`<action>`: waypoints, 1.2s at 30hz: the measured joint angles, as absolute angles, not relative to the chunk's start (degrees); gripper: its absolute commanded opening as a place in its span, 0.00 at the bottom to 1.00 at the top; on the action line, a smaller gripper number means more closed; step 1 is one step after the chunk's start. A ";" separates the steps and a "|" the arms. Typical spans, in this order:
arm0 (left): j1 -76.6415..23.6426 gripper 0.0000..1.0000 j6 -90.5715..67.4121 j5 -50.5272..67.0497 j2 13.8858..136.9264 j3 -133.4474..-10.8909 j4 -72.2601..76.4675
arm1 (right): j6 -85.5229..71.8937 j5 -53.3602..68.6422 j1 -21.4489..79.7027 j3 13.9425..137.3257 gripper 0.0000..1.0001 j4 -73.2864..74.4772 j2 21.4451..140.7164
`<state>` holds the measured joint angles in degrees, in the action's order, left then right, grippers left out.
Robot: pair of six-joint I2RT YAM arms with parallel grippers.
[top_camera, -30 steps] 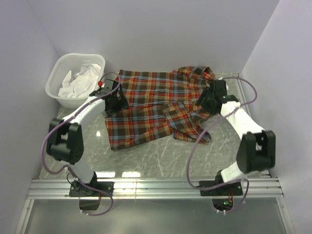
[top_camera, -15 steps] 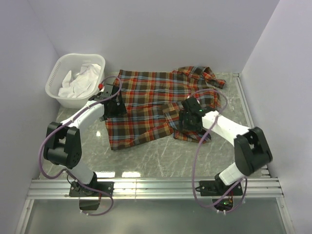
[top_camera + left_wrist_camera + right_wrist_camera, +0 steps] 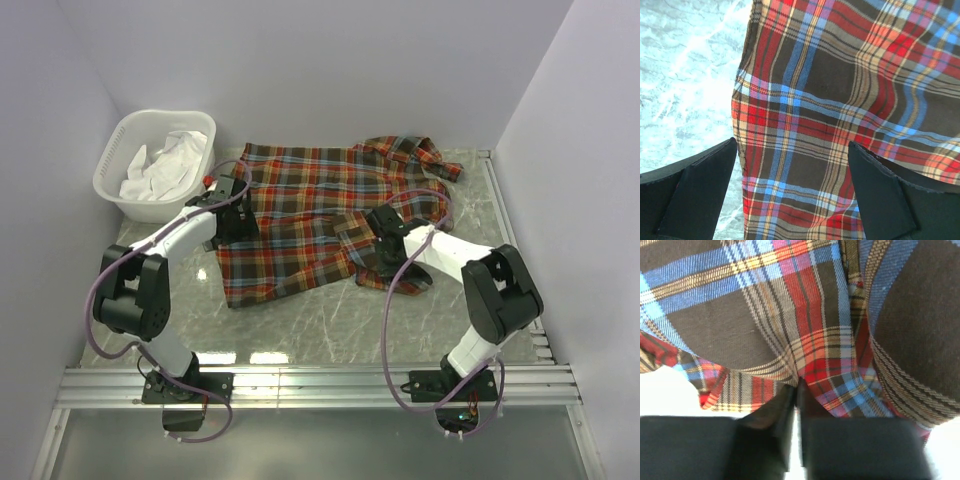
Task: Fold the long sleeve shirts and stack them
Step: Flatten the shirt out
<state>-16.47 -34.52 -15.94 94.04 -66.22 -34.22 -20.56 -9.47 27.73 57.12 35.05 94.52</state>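
Note:
One long sleeve shirt (image 3: 300, 205), plaid in red, blue and brown, lies spread on the marble table with its collar at the back right. My left gripper (image 3: 238, 226) hovers over the shirt's left edge; in the left wrist view it (image 3: 792, 200) is open, one finger (image 3: 695, 190) over bare table and the other over the plaid (image 3: 840, 75). Near the front right hem, my right gripper (image 3: 388, 258) is down on a rumpled fold. The right wrist view has its tips (image 3: 799, 385) closed together, with plaid fabric (image 3: 740, 315) gathered at them.
A white laundry basket (image 3: 110, 178) holding white cloth (image 3: 165, 165) stands at the back left corner. Pale walls close in the table (image 3: 320, 320) on the left, back and right. A metal rail (image 3: 320, 385) runs along the near edge by the arm bases.
My right arm swung from the shirt's right sleeve area left and forward to the front hem fold, and its jaws closed there. The left gripper shifted slightly toward the front and stayed open.

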 measured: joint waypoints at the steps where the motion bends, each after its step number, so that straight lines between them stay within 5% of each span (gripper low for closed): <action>1: -16.49 0.99 -34.52 -15.94 94.43 -66.22 -34.24 | -20.60 -9.43 27.79 57.12 0.00 35.73 94.13; 26: -16.47 0.99 -35.16 -16.80 103.90 -66.96 -35.00 | -20.93 6.90 28.36 62.37 0.00 67.90 59.46; 30: -16.47 0.99 -35.20 -17.50 103.92 -67.00 -35.03 | -21.28 8.10 28.36 61.43 0.19 68.55 56.75; 34: -16.49 0.99 -35.59 -17.91 103.72 -66.94 -34.98 | -21.61 9.69 28.36 57.87 0.57 67.57 57.10; 36: -16.49 0.99 -35.83 -18.15 102.80 -66.26 -35.03 | -22.00 10.24 28.36 57.23 0.65 67.00 58.46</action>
